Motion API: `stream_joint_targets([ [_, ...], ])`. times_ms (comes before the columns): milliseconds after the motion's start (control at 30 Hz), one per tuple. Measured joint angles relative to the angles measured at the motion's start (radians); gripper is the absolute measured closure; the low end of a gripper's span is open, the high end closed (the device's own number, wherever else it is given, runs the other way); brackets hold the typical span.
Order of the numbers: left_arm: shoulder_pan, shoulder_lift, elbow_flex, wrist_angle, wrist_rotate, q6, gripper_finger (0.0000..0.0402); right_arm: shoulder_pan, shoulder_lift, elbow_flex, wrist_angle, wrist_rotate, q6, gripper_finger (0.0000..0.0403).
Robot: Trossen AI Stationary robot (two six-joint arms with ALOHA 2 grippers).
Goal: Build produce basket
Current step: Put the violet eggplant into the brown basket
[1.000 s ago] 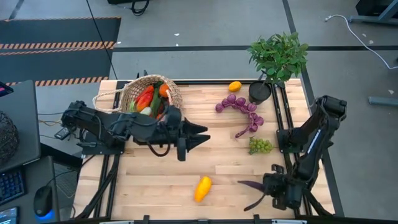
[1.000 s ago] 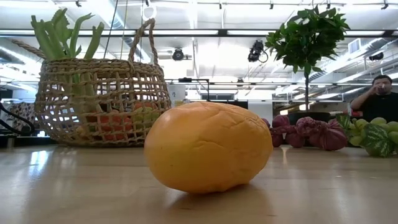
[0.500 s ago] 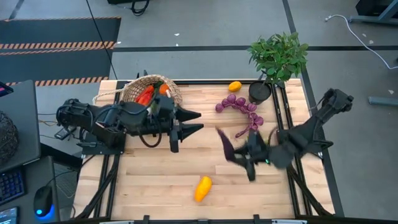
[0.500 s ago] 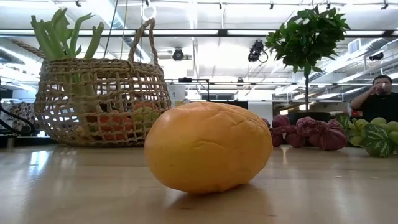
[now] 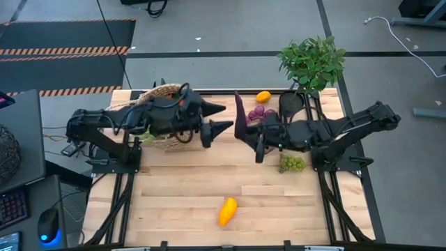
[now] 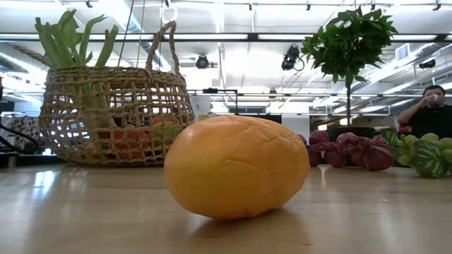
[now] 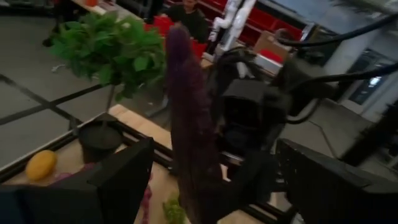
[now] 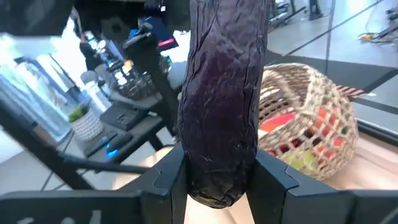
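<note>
You see the round tan basket (image 5: 162,111) at the table's back left, full of red, orange and green produce. A long purple eggplant (image 5: 240,120) stands upright, pinched mid-air. A yellow pepper (image 5: 226,210) lies alone near the front edge.

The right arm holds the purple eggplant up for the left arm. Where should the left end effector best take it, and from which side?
Probably at the free upper half of the eggplant, approaching from the basket side. It stands upright, the right end effector clamps its lower end, and the open left end effector already faces it.
</note>
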Motion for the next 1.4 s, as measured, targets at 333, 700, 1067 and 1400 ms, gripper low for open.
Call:
stream_joint_targets([
  [333, 0.067, 0.095, -0.001, 0.061, 0.044, -0.018, 0.0056, -0.066, 0.026, 0.002, 0.047, -0.052, 0.001, 0.0271],
  [700, 0.133, 0.107, 0.000, 0.130, 0.040, -0.008, 0.0089, -0.065, 0.073, 0.002, 0.071, -0.046, 0.067, 0.0271],
  [1067, 0.144, 0.106, 0.000, 0.100, 0.061, -0.016, 0.0254, -0.072, 0.089, 0.000, 0.119, 0.000, 0.086, 0.0265],
  [1400, 0.217, 0.057, 0.000, 0.069, 0.097, 0.077, 0.0318, -0.080, 0.089, 0.001, 0.115, 0.006, 0.085, 0.0217],
])
